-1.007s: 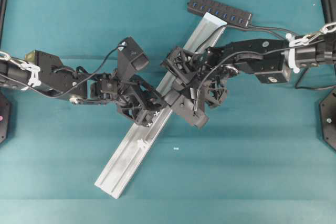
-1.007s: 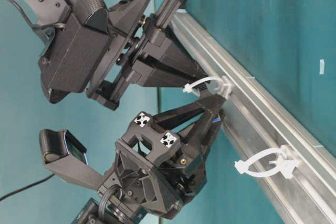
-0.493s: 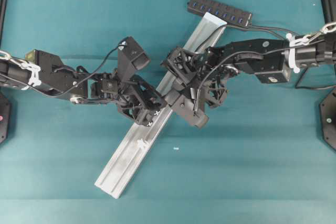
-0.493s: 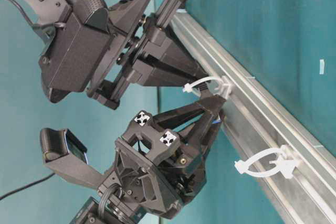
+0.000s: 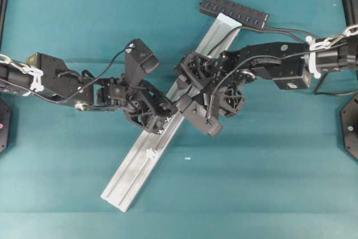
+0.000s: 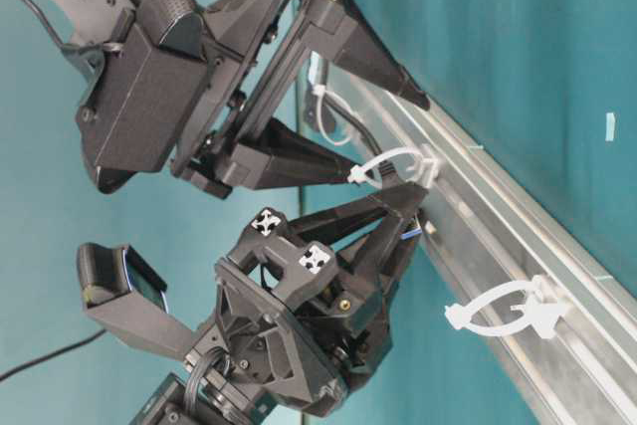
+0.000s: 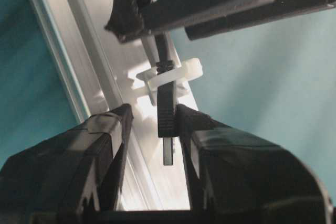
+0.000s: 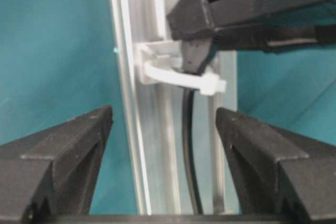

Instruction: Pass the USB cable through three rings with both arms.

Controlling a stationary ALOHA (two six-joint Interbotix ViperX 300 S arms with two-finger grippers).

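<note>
My right gripper (image 8: 163,116) is spread wide, one finger on each side of the rail (image 8: 131,35), holding nothing. It hangs just over the middle ring (image 8: 178,80). My left gripper (image 7: 152,116) is partly spread around the plug end of the USB cable (image 7: 166,114). In the left wrist view the plug sits against or just beside the right-hand finger (image 7: 189,124), with a clear gap to the other finger, so this is no firm pinch. The plug has come through the middle ring and pokes out on my left gripper's side. The cord runs up the rail groove behind the ring toward the hub (image 5: 234,11) at the rail's far end. In the table-level view the cord also passes by the upper ring (image 6: 320,106) under my right gripper; I cannot tell if it is threaded there. The lower ring (image 6: 498,311) stands alone on the rail with no cable in it, well apart from both grippers. From overhead the rail lies diagonally on the teal table (image 5: 268,183). My two grippers meet tip to tip over its middle, left from the left side and right from the right side.
</note>
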